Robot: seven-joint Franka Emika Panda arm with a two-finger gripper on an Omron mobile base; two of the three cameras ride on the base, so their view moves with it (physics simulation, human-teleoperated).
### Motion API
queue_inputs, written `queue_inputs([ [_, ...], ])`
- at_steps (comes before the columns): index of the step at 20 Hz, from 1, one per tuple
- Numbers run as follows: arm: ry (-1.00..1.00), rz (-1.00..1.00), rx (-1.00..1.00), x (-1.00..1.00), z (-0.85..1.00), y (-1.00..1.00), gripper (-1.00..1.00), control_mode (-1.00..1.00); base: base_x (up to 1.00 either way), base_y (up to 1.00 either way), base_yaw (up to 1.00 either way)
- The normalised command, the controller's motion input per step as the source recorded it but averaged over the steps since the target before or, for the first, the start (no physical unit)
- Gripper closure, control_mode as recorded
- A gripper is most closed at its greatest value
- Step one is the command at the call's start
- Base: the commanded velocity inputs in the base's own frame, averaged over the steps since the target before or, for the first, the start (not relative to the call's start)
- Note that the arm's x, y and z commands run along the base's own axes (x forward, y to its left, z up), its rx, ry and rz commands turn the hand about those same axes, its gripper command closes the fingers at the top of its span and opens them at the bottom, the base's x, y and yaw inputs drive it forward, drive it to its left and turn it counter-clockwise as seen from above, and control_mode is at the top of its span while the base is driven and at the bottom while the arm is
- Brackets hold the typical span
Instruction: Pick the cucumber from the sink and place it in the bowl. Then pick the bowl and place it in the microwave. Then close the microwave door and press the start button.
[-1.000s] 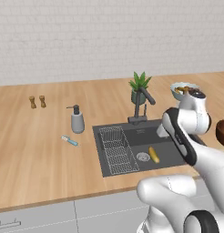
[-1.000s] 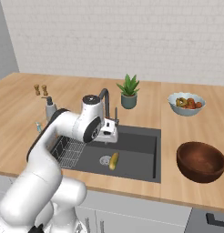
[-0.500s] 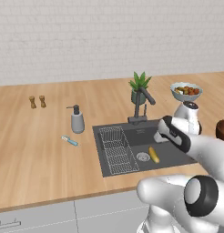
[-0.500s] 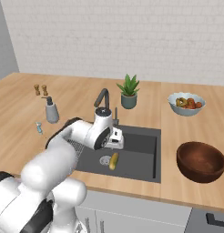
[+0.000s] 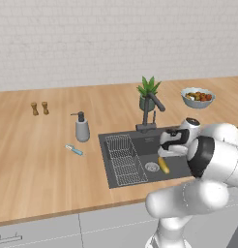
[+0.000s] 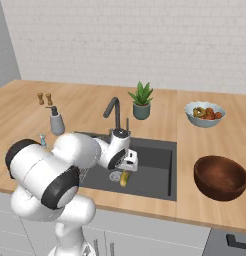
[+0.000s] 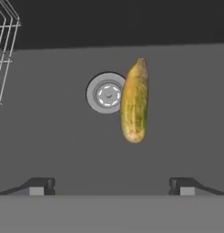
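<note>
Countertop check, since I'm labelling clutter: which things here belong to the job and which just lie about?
Job:
cucumber
sink
brown bowl
gripper, fingers apart

Lying about:
fruit bowl
plant
soap dispenser
shakers

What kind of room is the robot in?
It looks like a kitchen, in a computer-made picture. There is a dark sink with a tap set into a wooden counter, a soap bottle, and a bowl of fruit.
</note>
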Motion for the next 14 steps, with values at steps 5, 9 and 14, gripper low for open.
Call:
queue_inputs([
  [5, 0.18, 0.00, 0.01, 0.43, -0.20, -0.24, -1.00, -1.00, 0.00, 0.00, 0.00],
  [9, 0.07, 0.00, 0.00, 0.33, -0.28, -0.25, -1.00, -1.00, 0.00, 0.00, 0.00],
  [14, 0.01, 0.00, 0.00, 0.39, -0.29, -0.05, -1.00, -1.00, 0.00, 0.00, 0.00],
])
